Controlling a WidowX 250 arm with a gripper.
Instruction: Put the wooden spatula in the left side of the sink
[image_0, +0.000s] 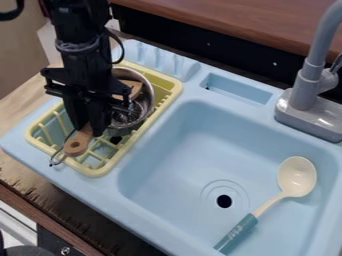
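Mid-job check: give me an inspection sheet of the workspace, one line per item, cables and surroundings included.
Surface: light blue plastic sink with a dark round drain hole.
Job's things: wooden spatula, its rounded handle end with a hole, is at the yellow plastic rack, left of the basin.
Clutter: silvery metal pot inside the rack; thin wire loop beside the handle end; cream-coloured spoon with teal handle in the basin, right of the drain.
Gripper: black claw over the rack, at the spatula's handle.
Cables: black cable looped beside the arm.
Surroundings: grey faucet behind the basin.
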